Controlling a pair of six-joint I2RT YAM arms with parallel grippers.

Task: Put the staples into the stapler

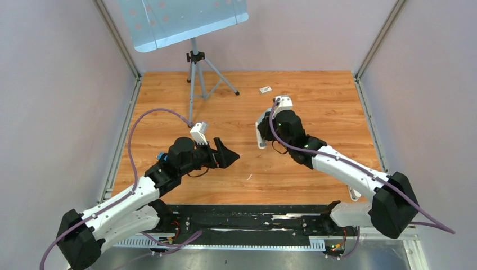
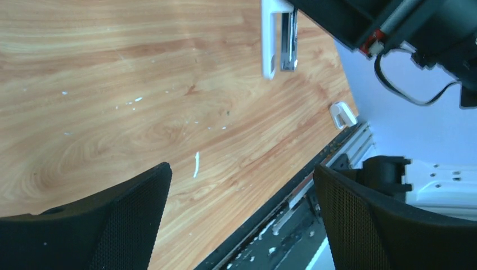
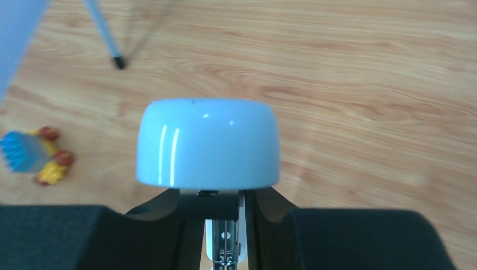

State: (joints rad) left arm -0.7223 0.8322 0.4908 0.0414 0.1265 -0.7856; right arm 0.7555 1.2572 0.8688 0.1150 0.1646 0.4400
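The white stapler (image 1: 260, 135) stands swung open above the table, and my right gripper (image 1: 265, 125) is shut on it. In the right wrist view its rounded pale cap (image 3: 208, 143) fills the middle, and my right gripper (image 3: 216, 207) clamps the metal channel (image 3: 225, 242) below it. The left wrist view shows the stapler's white arm (image 2: 269, 42) and metal channel (image 2: 288, 45) side by side. My left gripper (image 1: 229, 154) (image 2: 241, 171) is open and empty, left of the stapler and apart from it. The staples do not show as a separate block; I cannot tell whether any lie in the channel.
A small white printed box (image 1: 265, 89) lies at the back. A tripod (image 1: 196, 73) with a pale panel stands back left. A thin pale sliver (image 2: 196, 164) (image 1: 247, 178) lies on the wood. A white clip (image 2: 342, 114) sits by the black rail (image 1: 242, 219).
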